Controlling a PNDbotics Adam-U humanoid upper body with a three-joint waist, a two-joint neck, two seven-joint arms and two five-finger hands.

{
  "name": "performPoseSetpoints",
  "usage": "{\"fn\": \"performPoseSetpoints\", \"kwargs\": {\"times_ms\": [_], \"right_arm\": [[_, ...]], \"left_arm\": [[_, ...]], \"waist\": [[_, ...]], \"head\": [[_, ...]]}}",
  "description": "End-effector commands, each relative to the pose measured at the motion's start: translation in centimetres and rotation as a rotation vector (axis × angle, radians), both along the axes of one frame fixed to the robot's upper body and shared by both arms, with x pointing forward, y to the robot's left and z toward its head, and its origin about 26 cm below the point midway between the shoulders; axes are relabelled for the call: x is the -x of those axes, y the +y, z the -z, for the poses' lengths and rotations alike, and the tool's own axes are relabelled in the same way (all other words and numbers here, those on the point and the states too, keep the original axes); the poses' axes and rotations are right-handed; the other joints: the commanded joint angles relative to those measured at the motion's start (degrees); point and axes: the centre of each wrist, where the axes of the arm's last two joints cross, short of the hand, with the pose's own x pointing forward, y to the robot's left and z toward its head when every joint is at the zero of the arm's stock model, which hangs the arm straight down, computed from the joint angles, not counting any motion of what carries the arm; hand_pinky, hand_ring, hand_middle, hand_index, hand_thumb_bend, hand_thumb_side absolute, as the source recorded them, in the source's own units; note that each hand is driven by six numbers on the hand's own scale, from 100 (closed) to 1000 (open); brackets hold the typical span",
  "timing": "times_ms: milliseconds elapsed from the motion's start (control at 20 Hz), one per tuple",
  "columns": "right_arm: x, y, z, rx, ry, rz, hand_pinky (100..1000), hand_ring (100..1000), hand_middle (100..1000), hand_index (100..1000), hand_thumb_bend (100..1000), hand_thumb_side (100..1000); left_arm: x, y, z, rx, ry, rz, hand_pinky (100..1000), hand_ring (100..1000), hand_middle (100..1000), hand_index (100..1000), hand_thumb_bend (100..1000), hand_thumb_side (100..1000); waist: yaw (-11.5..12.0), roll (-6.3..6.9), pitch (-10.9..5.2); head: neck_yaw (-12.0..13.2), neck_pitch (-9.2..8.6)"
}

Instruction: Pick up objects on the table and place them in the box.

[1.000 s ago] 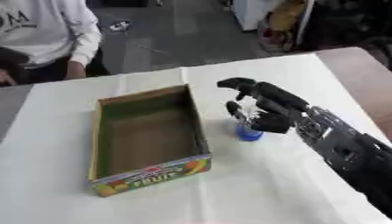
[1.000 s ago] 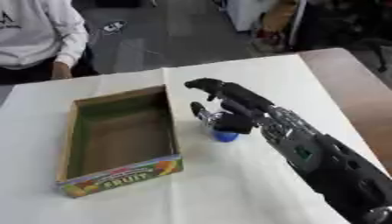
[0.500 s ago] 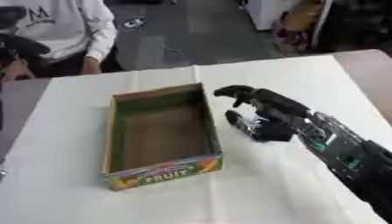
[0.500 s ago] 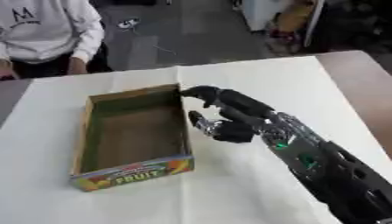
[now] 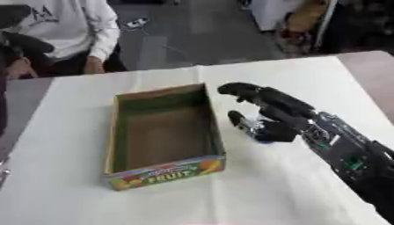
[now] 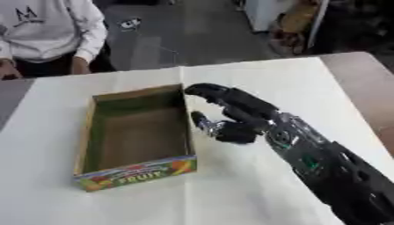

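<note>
A long cardboard box [image 5: 114, 132] with a colourful "FRUIT" front stands left of centre on the white table; nothing shows inside it. Just right of the box's right wall, my right hand [image 5: 271, 115] reaches in from the lower right, fingers and thumb open above a small blue object [image 5: 265, 140]. Only a sliver of blue shows under the palm. I cannot tell whether the object touches the table. My left hand shows partly, only at the upper left edge of the left eye view.
The white cloth [image 5: 308, 74] covers the table, with bare brown tabletop [image 5: 373, 66] at the far right. The table's far edge runs just behind the box. Open cloth lies in front of and to the right of the box.
The right hand has moved a little by the blue object, which is now mostly hidden. The whole picture has shifted, so the camera has moved.
</note>
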Motion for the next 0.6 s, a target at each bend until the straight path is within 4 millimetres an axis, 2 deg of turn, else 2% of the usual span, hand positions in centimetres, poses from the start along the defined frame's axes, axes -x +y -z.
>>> {"fn": "performPoseSetpoints", "kwargs": {"times_ms": [50, 350, 600], "right_arm": [[-0.5, -1.2, -0.9, 0.018, -0.049, 0.051, 821, 979, 953, 1000, 100, 1000], [-1.6, -4.8, -0.6, 0.100, -0.089, 0.170, 854, 976, 942, 979, 115, 1000], [-2.2, -6.9, -0.6, 0.144, -0.116, 0.228, 868, 974, 939, 971, 115, 1000]], "left_arm": [[0.2, 0.0, -0.8, -0.011, -0.025, 0.002, 497, 563, 800, 831, 169, 858], [0.3, 0.1, -0.6, -0.017, -0.020, -0.002, 496, 562, 800, 831, 167, 860], [0.3, 0.1, -0.5, -0.017, -0.019, -0.002, 494, 562, 800, 830, 165, 862]], "waist": [[-0.11, -0.10, -0.71], [-0.35, -0.16, -0.67], [-0.45, 0.01, -0.43]], "head": [[0.13, -0.54], [0.76, -0.91], [0.56, -1.51]]}}
